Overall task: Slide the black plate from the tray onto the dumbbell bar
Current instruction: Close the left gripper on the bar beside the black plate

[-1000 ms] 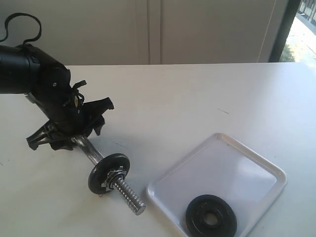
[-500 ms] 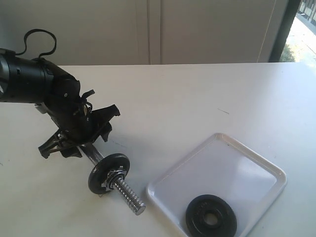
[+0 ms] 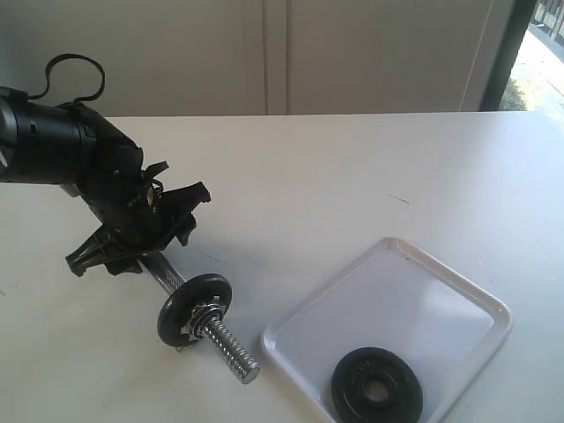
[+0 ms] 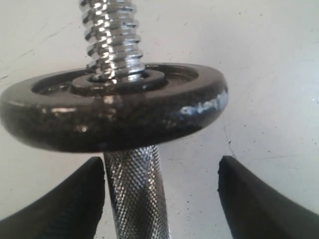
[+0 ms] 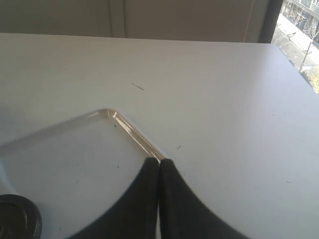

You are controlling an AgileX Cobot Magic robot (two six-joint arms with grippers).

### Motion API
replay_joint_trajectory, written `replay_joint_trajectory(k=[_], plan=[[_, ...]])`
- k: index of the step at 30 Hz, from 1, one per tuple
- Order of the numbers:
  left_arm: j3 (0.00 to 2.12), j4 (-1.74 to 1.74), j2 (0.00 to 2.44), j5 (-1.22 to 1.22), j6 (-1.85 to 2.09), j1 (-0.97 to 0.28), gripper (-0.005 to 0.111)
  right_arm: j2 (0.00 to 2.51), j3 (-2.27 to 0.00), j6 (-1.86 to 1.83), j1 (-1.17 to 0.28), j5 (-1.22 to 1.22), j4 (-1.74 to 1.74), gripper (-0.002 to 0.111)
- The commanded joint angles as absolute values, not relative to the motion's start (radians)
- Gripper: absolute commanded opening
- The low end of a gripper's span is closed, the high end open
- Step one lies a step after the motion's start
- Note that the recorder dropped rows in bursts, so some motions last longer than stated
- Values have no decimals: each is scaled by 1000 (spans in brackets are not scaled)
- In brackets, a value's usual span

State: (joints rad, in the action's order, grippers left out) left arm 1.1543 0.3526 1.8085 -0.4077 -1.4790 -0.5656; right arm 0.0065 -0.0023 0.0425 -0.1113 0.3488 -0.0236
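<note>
The black plate (image 3: 377, 386) lies flat in the near part of the white tray (image 3: 458, 291); its edge also shows in the right wrist view (image 5: 17, 216). On the table to the left lies the dumbbell bar (image 3: 225, 345), carrying a black disc (image 3: 194, 308) and a collar nut. My left gripper (image 3: 141, 251) is open and straddles the knurled middle of the bar (image 4: 134, 199), just behind that disc (image 4: 114, 114). The bar sits close to one finger (image 4: 75, 204), with a wide gap to the other. My right gripper (image 5: 159, 164) is shut and empty over the tray rim (image 5: 132, 129); the exterior view does not show it.
The white table (image 3: 352, 176) runs back to a pale wall with cabinet doors. A window strip (image 3: 546, 62) is at the far right. The tray reaches close to the table's near edge.
My left arm has shifted right along the bar toward the mounted disc, then eased back a little. The tray, the black plate and the bar have not moved.
</note>
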Motion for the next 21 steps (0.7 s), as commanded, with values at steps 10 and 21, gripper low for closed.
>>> replay_joint_trajectory(k=[10,21], plan=[[1147,374,1853,-350,-1492,-570,68,0,0,39,-109,344,-27,0],[1147,374,1857,-335,-1496,-570,65,0,0,39,-109,344,-27,0]])
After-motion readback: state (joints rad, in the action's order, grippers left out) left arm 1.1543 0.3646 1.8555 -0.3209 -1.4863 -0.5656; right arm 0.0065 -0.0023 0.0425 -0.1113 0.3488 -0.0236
